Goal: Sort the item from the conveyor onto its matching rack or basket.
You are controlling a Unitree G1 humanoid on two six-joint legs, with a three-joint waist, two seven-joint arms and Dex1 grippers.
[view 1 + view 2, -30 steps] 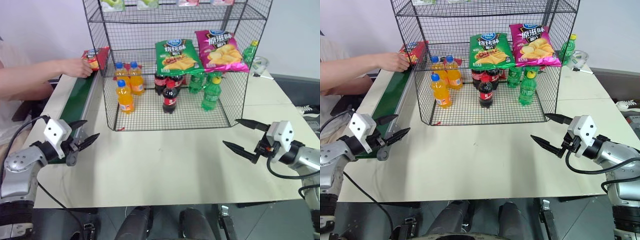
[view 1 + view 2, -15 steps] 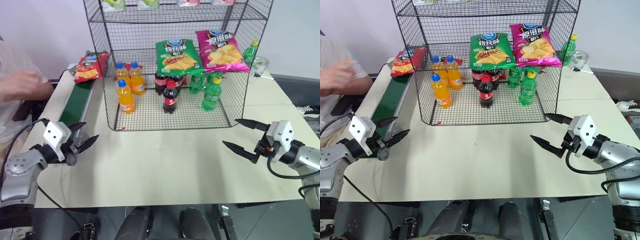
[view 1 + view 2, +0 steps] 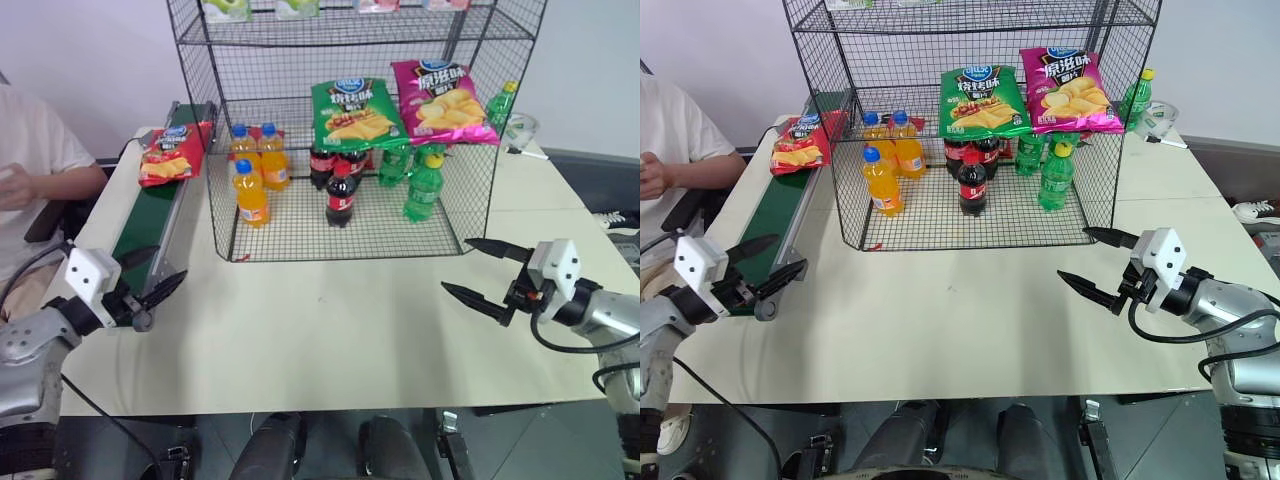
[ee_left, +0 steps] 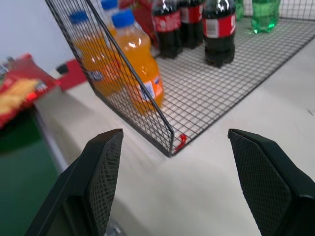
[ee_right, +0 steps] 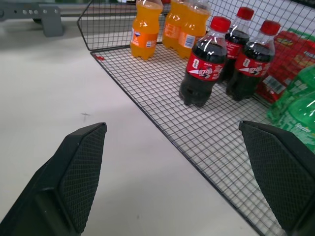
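The red chip bag [image 3: 168,156] lies flat at the far part of the dark green conveyor [image 3: 143,215], which runs along the table's left side. It also appears in the left wrist view [image 4: 17,91]. My left gripper [image 3: 172,261] hovers open and empty over the conveyor's near end, well short of the bag. My right gripper [image 3: 455,264] stands open and empty above the table, in front of the rack's right corner. The tall black wire rack [image 3: 300,228] stands at the middle back of the table.
Orange bottles [image 3: 250,190], cola bottles [image 3: 340,195] and green bottles [image 3: 422,185] stand on the rack's bottom tier. A green chip bag [image 3: 353,113] and a pink one [image 3: 440,100] lean above them. A person [image 3: 30,160] sits at the far left.
The person's hand let go of the red bag and pulled back to the left. The bag has ridden nearer along the belt. My left gripper drew back slightly; the right one held still.
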